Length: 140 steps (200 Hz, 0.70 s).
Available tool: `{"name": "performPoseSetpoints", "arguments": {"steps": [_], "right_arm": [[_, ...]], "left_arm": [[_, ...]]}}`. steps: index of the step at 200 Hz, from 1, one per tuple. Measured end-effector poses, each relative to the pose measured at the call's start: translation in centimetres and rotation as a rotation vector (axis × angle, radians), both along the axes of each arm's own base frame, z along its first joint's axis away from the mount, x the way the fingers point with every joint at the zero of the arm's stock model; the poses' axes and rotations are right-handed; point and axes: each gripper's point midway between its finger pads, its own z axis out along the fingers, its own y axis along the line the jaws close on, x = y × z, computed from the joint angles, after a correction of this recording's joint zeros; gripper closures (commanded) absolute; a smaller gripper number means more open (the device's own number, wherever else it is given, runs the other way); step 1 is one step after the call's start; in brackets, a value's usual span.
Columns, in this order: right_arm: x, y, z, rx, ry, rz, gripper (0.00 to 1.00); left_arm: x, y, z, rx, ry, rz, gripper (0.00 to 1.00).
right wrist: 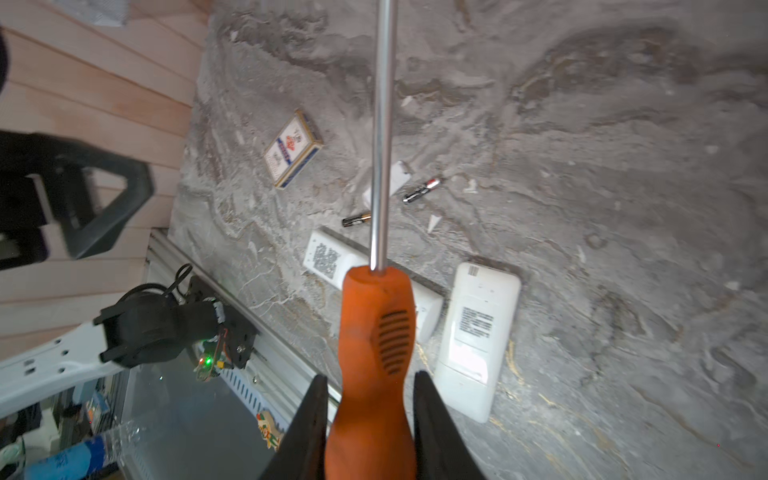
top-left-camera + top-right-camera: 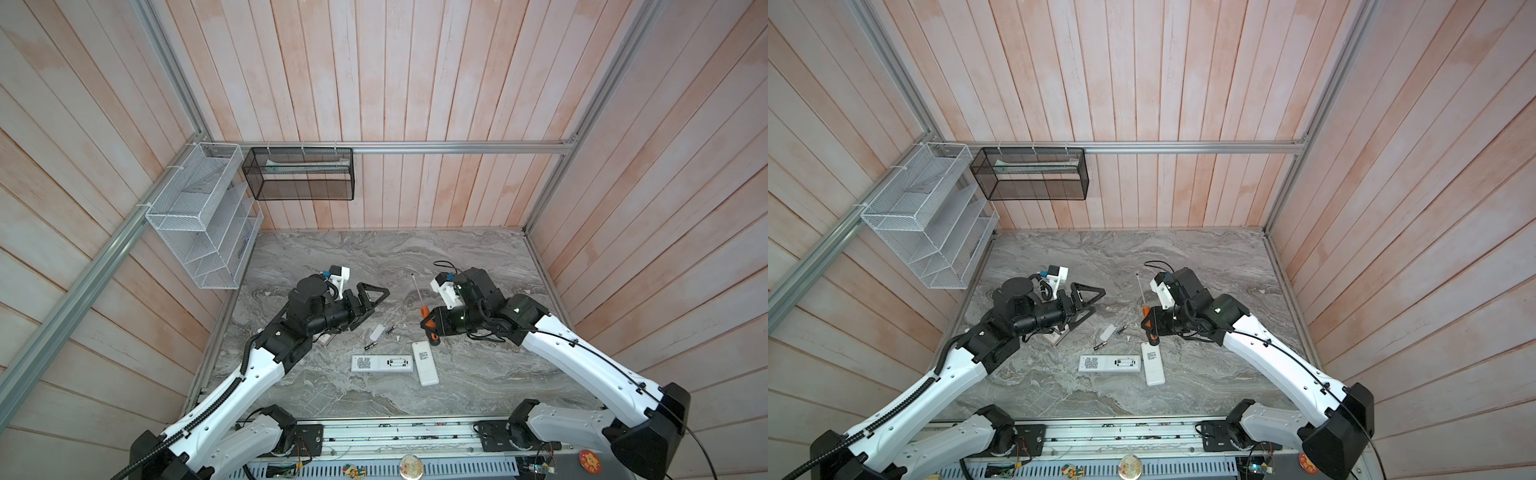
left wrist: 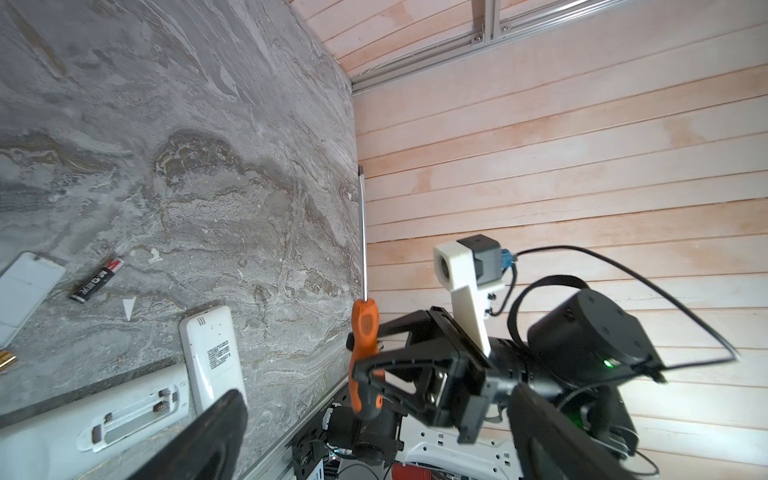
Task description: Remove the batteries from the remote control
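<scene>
- Right wrist view: right pincer (image 1: 370, 376) is clamped on the orange handle of the screwdriver (image 1: 376, 328). The shaft runs out above the tabletop (image 1: 582, 208).
- Left pincer (image 2: 372, 307) gapes wide with nothing in it, hovering near the small printed box (image 1: 293, 147).
- Two batteries lie loose on the tabletop. One (image 1: 356, 219) is near the labelled end of the opened remote (image 2: 382, 363). The other (image 1: 422, 190) is just beside the detached white cover (image 2: 376, 332).
- The opened remote's bay (image 3: 129, 415) looks empty in the left wrist view, with the contacts bare. I count that one as done.
- The second remote (image 2: 424, 363) lies back-up against, or just beside, the opened one's end; I can't tell if they touch. Its cover appears to be on. My read is that putting the screwdriver down, off to the right of the remotes, is the step in hand.
- How I'd run it:
  - In both top views the blade points toward the back wall, away from the remotes, so I'd keep it that way on the way down.
  - Come down clear of the remotes and let go gently.

- Watch-outs:
  - The tool may pivot in the grip as it touches down, so I'd lower it slowly.
  - Keep the tip clear of the loose cells, since they roll.
</scene>
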Motion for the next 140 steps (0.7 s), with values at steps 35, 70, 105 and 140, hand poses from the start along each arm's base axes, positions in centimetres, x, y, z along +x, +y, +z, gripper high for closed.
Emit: {"name": "performPoseSetpoints", "arguments": {"steps": [35,70,105,140], "right_arm": [[2.0,-5.4,-4.0,-0.100,0.067,-0.160,1.00],[2.8,-8.1,-8.0,-0.197,0.141,-0.209,1.00],[3.2,-9.1,-11.7,-0.276,0.225,-0.192,1.00],[3.2,-9.4,-14.2,-0.313,0.272,-0.175,1.00]], "left_arm": [[-0.9,1.2,-1.2,0.017,0.028,0.018,0.00],[-1.6,1.9,-2.3,0.032,0.055,0.026,0.00],[-2.2,2.5,-2.3,0.032,0.057,0.036,0.00],[-3.0,3.0,-3.1,0.028,0.074,0.044,0.00]]}}
